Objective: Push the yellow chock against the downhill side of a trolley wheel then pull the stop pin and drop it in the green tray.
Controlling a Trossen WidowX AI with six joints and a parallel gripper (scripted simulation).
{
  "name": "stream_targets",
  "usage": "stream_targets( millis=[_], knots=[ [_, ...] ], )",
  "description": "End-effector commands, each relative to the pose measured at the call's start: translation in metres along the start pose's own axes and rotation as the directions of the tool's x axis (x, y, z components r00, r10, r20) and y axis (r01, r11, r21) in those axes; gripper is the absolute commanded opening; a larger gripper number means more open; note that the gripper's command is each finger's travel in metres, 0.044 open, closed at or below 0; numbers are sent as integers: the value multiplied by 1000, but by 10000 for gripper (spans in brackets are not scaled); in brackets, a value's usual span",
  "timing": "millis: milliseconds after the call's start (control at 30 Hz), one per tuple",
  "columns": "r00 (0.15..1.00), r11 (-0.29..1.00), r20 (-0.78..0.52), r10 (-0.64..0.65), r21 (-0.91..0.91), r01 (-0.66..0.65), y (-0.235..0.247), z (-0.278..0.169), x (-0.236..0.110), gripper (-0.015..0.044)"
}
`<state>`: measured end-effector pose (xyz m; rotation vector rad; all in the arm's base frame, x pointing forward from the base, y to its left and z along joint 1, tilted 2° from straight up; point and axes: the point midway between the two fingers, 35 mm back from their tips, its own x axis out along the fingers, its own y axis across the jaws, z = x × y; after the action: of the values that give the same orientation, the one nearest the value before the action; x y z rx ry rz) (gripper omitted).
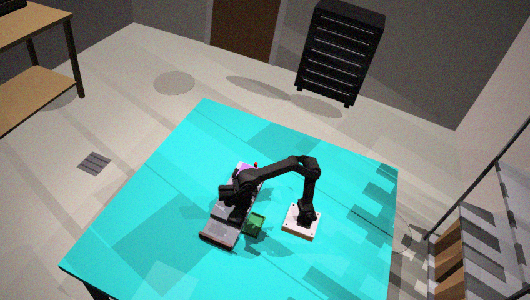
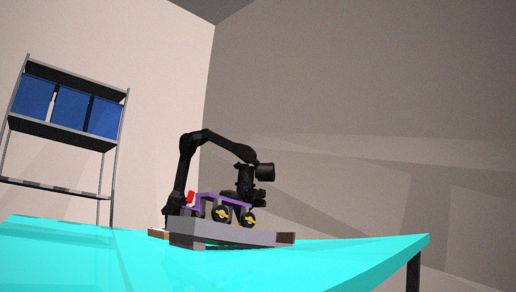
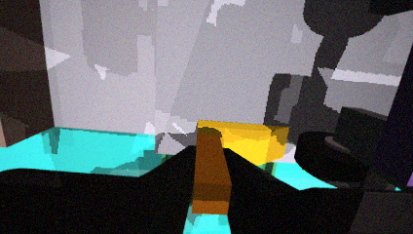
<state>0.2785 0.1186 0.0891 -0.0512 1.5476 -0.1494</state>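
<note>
While the turquoise counter (image 1: 149,208) carries everything, the grey ramp (image 2: 231,233) lies tilted on it with a brown strip at its low end. On the ramp stands the purple trolley (image 2: 217,198) with black wheels marked yellow, and the red-headed stop pin (image 2: 190,196) stands at its uphill end. Beside the ramp's lower half sits the green tray (image 1: 253,224), between the ramp and the arm's white base plate (image 1: 314,230). Reaching over the trolley, the black arm brings its hand (image 3: 210,195) down at the trolley's downhill end. Both fingers are closed on the orange handle (image 3: 210,171) of the yellow chock (image 3: 253,141). From the wrist view the chock's yellow body lies just beside 1 black wheel (image 3: 326,156); whether they touch cannot be told.
</note>
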Motion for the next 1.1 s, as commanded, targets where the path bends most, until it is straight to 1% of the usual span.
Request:
stream_targets(
  millis=[0, 933, 1067],
  knots=[
    [1000, 1000, 5, -9, 3, 9, -6, 0, -1, 0],
    [1000, 1000, 5, -10, 3, 10, -20, -1, -1, 0],
    [1000, 1000, 0, 0, 0, 0, -14, -1, 0, 0]
  ],
)
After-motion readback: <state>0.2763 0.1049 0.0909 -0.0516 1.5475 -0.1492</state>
